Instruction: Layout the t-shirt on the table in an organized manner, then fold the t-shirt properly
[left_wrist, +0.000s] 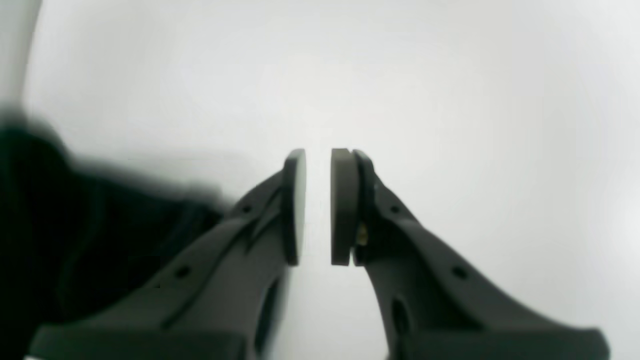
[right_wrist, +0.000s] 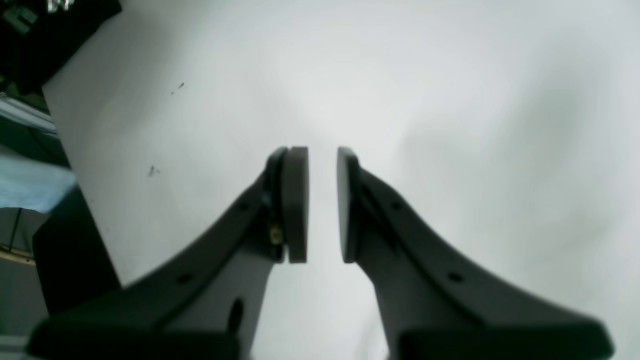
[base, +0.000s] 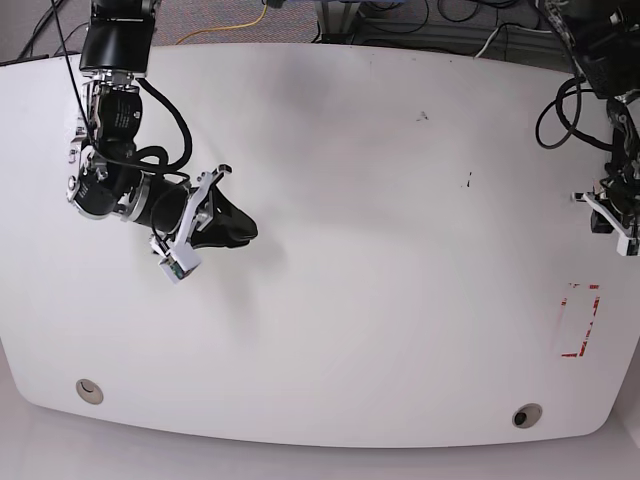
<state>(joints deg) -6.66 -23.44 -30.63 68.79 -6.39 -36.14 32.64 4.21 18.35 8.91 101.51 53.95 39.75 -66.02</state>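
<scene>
The white table (base: 350, 250) shows no t-shirt in the base view. In the left wrist view a blurred black mass (left_wrist: 75, 215) with fold-like streaks fills the lower left; it looks like fabric, but I cannot tell if it is the t-shirt. My left gripper (left_wrist: 318, 205) hovers over bare table (left_wrist: 450, 100), its pads a narrow gap apart and holding nothing. It sits at the table's right edge in the base view (base: 612, 218). My right gripper (right_wrist: 322, 205) is also slightly open and empty, and it hangs over the table's left part (base: 248, 230).
A red tape outline (base: 580, 320) marks the table's right side. Two metal grommets (base: 89, 390) (base: 526, 414) sit near the front edge. Cables (base: 560, 120) hang at the back right. In the right wrist view the table edge (right_wrist: 75, 165) runs down the left, with dark clutter beyond.
</scene>
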